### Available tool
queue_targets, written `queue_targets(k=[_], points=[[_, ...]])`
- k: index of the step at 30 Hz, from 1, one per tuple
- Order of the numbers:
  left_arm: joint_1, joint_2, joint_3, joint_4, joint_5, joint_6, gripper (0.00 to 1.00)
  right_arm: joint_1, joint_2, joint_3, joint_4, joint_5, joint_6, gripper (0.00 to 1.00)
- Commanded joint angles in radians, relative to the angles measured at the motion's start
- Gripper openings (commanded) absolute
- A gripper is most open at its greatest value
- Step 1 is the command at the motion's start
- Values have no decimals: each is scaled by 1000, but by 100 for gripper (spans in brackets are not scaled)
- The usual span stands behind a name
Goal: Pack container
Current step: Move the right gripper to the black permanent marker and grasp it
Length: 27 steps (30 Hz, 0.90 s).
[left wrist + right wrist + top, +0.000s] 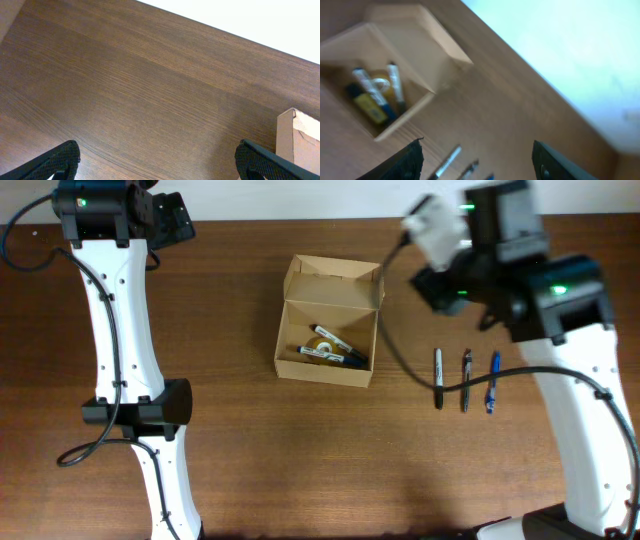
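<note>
**Container (322,372) open at mid-counter (250,470); both tools empty.**
Left tool (157,162) stands fully spread, gripping nothing, at the far-left corner and well apart from the container. The container sits mouth up, flap hinged on its far side, long axis left-to-right, markers (335,350) inside. Right tool (477,160), parted and empty, hangs just right of it, so this is the nearer arm. Three pens (465,380) lie further right, long axes near-to-far; judged the next pick.

We see two glossy white tubular arms, left arm (122,350) and right arm (590,420), black motor housings (95,218) at the joints, small green lights (82,200) glowing on them, thin black cables (388,340) trailing alongside, matte black fingers (60,161) on left hand (157,162) and right hand (477,160).
</note>
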<state>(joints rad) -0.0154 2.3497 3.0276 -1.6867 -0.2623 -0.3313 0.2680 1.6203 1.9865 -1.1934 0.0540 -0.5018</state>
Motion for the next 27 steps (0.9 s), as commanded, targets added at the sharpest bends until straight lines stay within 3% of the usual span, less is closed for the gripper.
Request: queue_targets(k=[1, 3, 9, 18, 27], points=[[3, -9, -3, 0, -4, 15, 100, -82, 63, -150, 22, -33, 217, 68], [3, -9, -3, 0, -4, 15, 100, -106, 84, -217, 18, -38, 341, 56], [3, -9, -3, 0, -4, 15, 100, -134, 147, -436, 37, -6, 628, 55], [3, -9, -3, 0, -4, 15, 100, -230, 163, -681, 217, -79, 642, 56], [3, -9, -3, 0, -4, 15, 100, -261, 224, -756, 283, -126, 642, 54]])
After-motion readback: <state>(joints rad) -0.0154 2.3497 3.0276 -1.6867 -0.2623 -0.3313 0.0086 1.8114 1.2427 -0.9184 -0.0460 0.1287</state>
